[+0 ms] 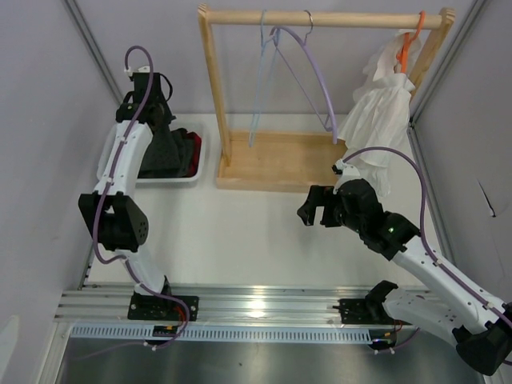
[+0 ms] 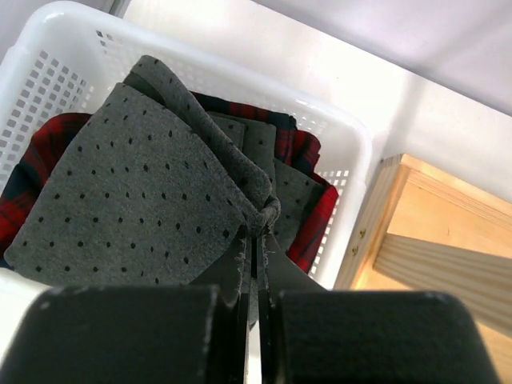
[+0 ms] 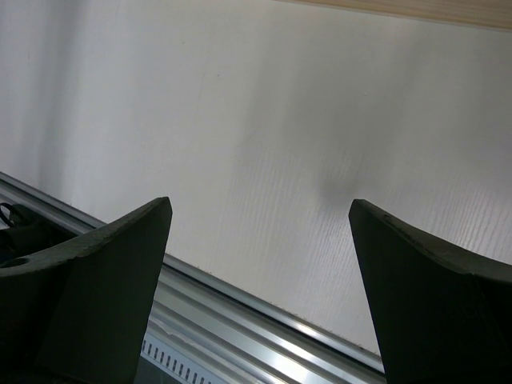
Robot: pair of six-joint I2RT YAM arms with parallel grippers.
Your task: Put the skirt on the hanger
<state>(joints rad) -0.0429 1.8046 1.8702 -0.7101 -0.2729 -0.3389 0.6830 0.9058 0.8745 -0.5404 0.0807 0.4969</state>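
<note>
While in left gripper [image 2: 258, 236], skirt [image 2: 136, 192] diagonal.

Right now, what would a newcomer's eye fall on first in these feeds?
The left gripper shut on a fold of the dotted grey skirt, which is bunched over a red plaid garment in the white basket at rear left. Next, the wooden rack behind, where the pale blue hanger hangs bare, and the right gripper open above the table.

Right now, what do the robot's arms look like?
The left arm and the right arm are white tubes with chunky black joints. A thin purple cable runs along each. The right gripper has dark, wedge-shaped fingers.
</note>
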